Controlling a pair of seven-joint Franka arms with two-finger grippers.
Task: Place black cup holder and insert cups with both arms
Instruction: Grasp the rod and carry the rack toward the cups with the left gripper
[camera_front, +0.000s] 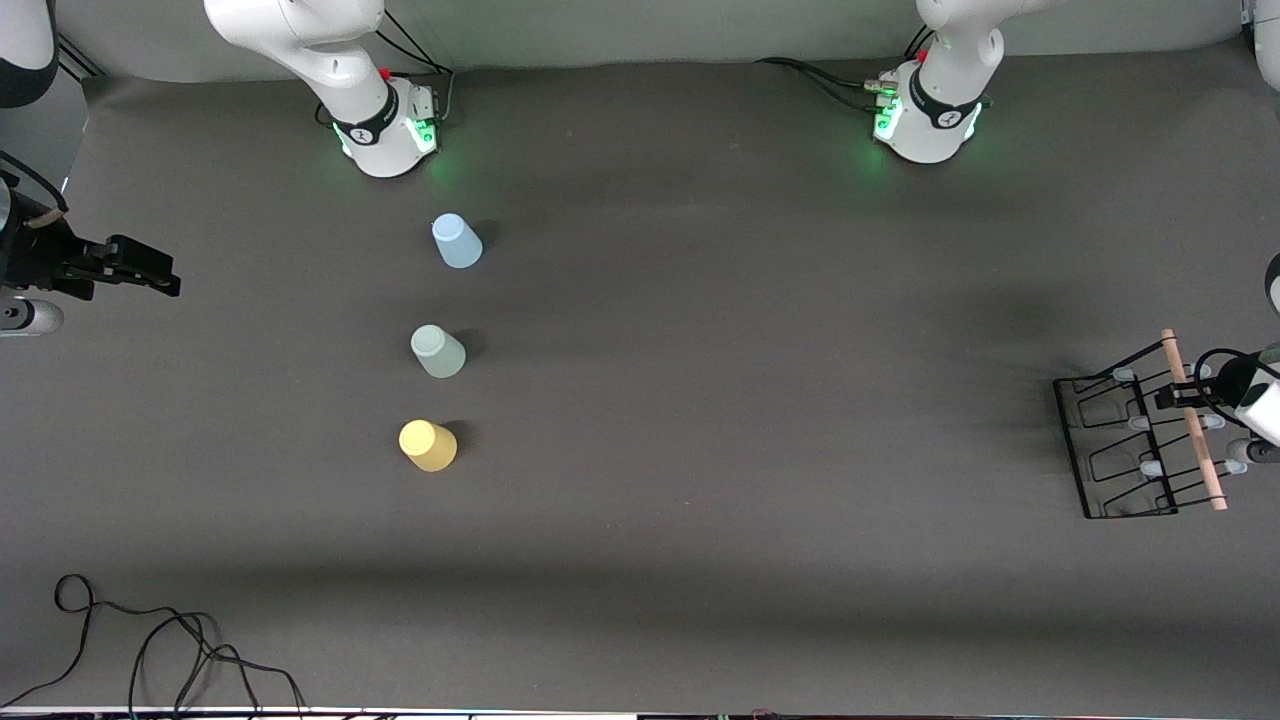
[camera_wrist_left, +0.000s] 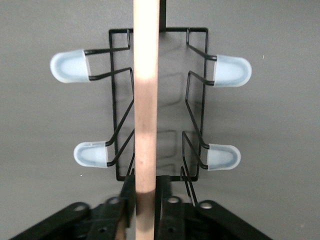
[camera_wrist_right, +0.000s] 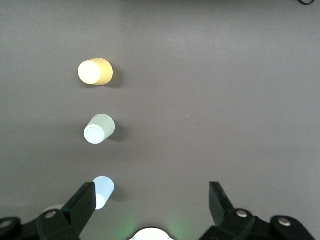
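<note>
No readable writing anywhere; only a small dark emblem on each arm's base collar, too small to make out.

Desk (camera_front: 700, 400): dark grey cloth, matte, faintly creased. Loose black cable (camera_front: 150, 650) coiled at the edge nearest the front camera, toward the right arm's end. Nothing lies between the cups and the rack.

Black cup holder (camera_front: 1120, 440): thin black wire, rectangular base, sits on the desk at the left arm's end. Light wooden rod handle (camera_front: 1190, 420) runs along its top; pegs capped with pale, rounded translucent tips (camera_wrist_left: 230, 70), four of which show in the left wrist view.

Left hand (camera_front: 1190, 398): down on the rack, fingers (camera_wrist_left: 172, 210) clamped tight on the wooden rod, one on each side of it.

Cups: three small plain plastic tumblers, upside down, in a line toward the right arm's end, well apart from the rack. Light blue cup (camera_front: 457, 242) farthest from the front camera, near the right arm's base; pale mint green cup (camera_front: 438, 351) in the middle; yellow cup (camera_front: 428, 445) nearest.

Right hand (camera_front: 150, 272): waits in the air over the desk's edge at the right arm's end, fingers (camera_wrist_right: 82, 202) spread wide, holding nothing.
</note>
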